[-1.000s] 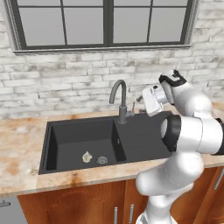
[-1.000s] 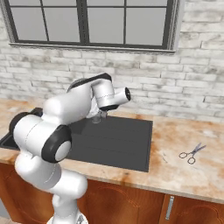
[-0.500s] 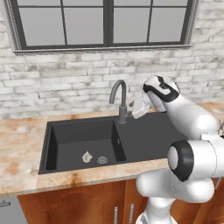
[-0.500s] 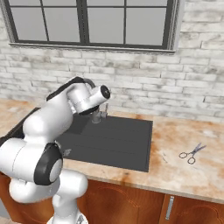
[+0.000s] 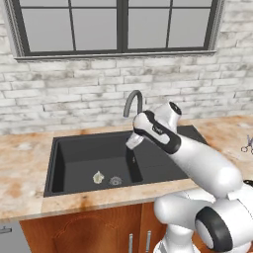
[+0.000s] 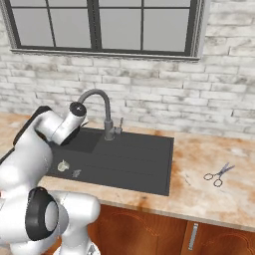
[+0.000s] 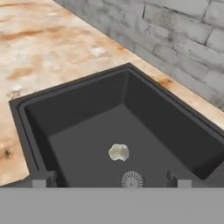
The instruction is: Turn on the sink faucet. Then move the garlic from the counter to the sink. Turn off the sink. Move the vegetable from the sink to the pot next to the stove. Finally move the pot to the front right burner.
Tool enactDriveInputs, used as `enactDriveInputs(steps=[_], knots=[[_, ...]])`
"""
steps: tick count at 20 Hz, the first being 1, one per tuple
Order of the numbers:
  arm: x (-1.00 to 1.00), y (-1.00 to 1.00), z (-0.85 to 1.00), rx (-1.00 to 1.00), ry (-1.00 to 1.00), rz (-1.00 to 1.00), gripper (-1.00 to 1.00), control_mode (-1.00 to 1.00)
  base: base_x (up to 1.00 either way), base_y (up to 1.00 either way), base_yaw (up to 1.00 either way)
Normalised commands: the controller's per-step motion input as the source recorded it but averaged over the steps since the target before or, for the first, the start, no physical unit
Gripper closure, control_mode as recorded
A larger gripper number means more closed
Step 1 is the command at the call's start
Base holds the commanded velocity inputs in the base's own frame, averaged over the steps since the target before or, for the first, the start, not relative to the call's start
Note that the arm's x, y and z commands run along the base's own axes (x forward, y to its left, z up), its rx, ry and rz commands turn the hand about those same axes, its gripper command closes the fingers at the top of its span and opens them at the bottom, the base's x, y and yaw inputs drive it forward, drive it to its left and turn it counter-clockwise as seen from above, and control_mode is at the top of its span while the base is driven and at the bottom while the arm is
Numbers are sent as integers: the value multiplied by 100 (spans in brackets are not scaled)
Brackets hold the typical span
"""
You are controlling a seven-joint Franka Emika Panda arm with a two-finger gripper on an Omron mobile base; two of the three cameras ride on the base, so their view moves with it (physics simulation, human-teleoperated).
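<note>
Over the last second I swung the arm off the tap (image 5: 132,102) side and across to the basin; the hand camera looked down into the sink (image 7: 78,109) with the garlic (image 7: 118,152) on the floor, just beside the drain (image 7: 131,179). No water visible at the spout, so I judged the tap already off. Jaws were wide open, holding nothing. Next up: drop in and pick the garlic for the pot.
</note>
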Motion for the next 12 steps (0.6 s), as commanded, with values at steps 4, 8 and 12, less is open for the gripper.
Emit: enactDriveInputs(steps=[4,8,12], knots=[[-1,63,-35,-13,24,-16,-100,-100,0,0,0],[0,56,-33,-13,27,-16,-100,-100,0,0,0],[0,5,-37,-10,10,-1,-100,-100,0,0,0]])
